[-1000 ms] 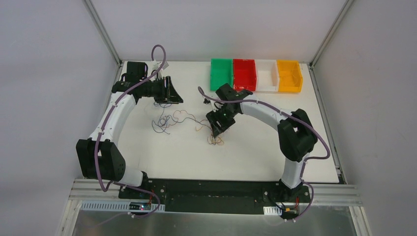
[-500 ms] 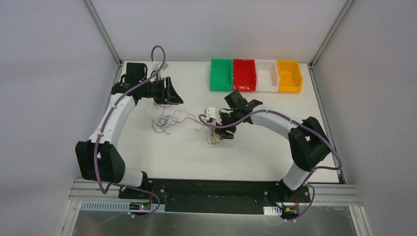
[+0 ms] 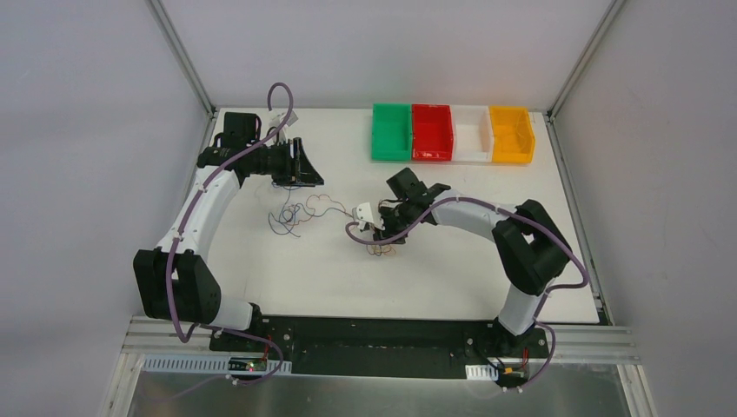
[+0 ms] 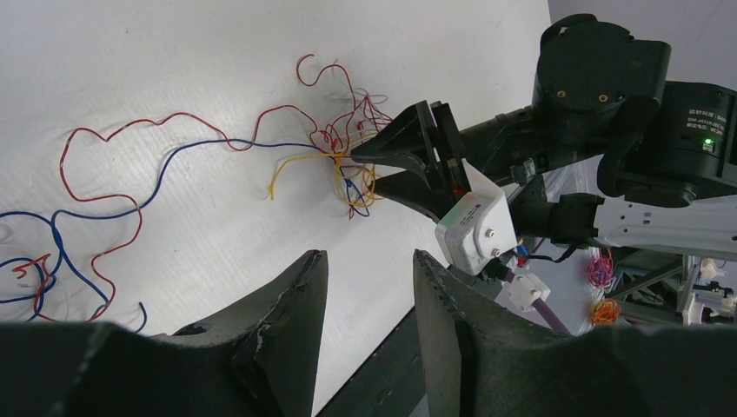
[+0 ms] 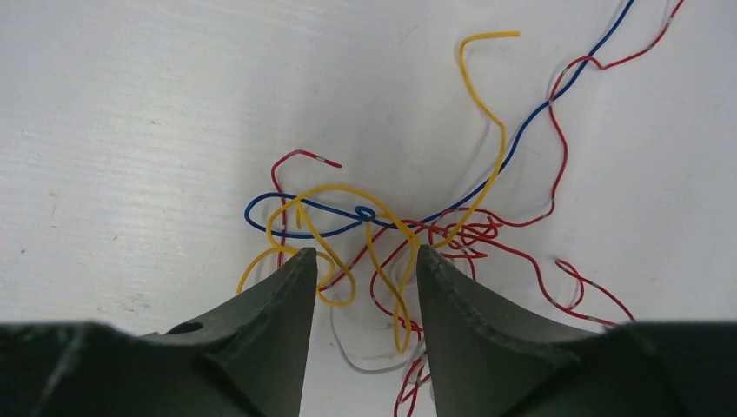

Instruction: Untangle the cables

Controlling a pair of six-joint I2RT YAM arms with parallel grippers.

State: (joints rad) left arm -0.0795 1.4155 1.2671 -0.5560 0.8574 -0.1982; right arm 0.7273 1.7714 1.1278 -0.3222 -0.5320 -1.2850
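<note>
We look down from above and behind the arm bases, taking in the whole table, its far edge at the top. Our left wrist view sits at the far left, facing right across the table past the left gripper toward the cables and the right gripper, some way off. Our right wrist view hangs close above those same cables, facing down.

On the flat white tabletop, around one o'clock at its far edge, four small open plastic boxes stand touching in a row: green bin, red bin, white bin, orange-yellow bin, ordered toward three o'clock. Grey aluminium frame posts rise at eleven and one o'clock.
</note>
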